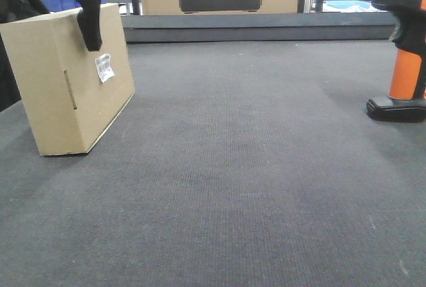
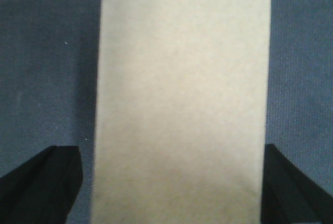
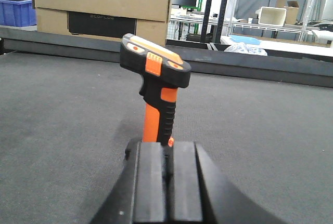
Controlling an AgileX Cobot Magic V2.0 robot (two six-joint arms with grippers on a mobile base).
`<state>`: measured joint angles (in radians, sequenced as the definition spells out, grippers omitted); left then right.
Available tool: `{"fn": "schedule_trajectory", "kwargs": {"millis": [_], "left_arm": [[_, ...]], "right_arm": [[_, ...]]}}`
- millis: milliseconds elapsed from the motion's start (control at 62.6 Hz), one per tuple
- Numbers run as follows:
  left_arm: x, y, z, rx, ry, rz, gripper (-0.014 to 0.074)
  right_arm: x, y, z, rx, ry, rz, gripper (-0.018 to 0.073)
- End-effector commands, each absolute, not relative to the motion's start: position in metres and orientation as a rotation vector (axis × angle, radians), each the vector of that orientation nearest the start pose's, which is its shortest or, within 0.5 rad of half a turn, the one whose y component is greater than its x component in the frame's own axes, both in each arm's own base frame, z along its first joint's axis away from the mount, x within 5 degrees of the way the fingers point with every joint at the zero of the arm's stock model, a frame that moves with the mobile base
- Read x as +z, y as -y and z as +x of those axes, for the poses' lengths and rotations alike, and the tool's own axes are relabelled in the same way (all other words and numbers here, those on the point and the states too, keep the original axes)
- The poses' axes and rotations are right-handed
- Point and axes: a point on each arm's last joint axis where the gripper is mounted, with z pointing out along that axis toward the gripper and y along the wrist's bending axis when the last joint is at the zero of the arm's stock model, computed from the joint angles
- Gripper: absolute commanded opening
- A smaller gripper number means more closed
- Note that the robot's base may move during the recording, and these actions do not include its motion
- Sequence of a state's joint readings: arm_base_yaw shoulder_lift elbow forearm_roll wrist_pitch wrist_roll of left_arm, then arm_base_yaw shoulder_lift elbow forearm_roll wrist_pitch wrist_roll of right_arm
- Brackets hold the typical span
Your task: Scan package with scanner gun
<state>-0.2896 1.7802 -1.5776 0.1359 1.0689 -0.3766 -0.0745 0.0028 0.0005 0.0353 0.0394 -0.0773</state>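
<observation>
**Left pincer**: released, straddling the top edge of the package. One finger stands clear of the cardboard, with counter showing in the gap. The other finger appears to touch the opposite face, though the wrist view is too blurred to confirm. The package sits directly below and between the fingers, its lower edge on the counter. Probable purpose: the straddle steadies the box on edge so its label faces out across the counter.

**Right pincer**: clenched, with nothing between the fingers. The scanner stands just ahead of the tips, upright on its own base, its head overhanging to the pincer's left. Whether the tips touch the base cannot be determined. Probable purpose: the upright stance presents the handle for a side grasp.

**Package appearance:** plain brown cardboard, flat and rectangular. A short slot mark shows on the visible side. The small white printed label lies just below the near finger. Edges look crisp, and no dents are visible.
</observation>
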Motion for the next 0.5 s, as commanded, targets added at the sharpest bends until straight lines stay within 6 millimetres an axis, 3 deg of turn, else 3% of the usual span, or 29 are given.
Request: {"fn": "schedule_trajectory", "kwargs": {"millis": [0,96,160,271,351,479], "left_arm": [[0.3016,0.1009,0.3694,-0.008,-2.736,-0.069,0.0517],[0.3016,0.101,0.3693,-0.011,-2.737,-0.07,0.0508],[0.3015,0.1019,0.3689,-0.015,-2.74,-0.069,0.0446],[0.302,0.1019,0.3689,-0.015,-2.74,-0.07,0.0171],[0.302,0.1019,0.3689,-0.015,-2.74,-0.07,-0.009],[0.3086,0.1015,0.367,-0.012,-2.757,-0.079,-0.0111]], "right_arm": [[0.2111,0.0042,0.0561,-0.09,-1.507,0.028,-0.0167],[0.2111,0.0042,0.0561,-0.09,-1.507,0.028,-0.0167],[0.2111,0.0042,0.0561,-0.09,-1.507,0.028,-0.0167],[0.2111,0.0042,0.0561,-0.09,-1.507,0.028,-0.0167],[0.2111,0.0042,0.0561,-0.09,-1.507,0.028,-0.0167],[0.2111,0.0042,0.0561,-0.09,-1.507,0.028,-0.0167]]}}
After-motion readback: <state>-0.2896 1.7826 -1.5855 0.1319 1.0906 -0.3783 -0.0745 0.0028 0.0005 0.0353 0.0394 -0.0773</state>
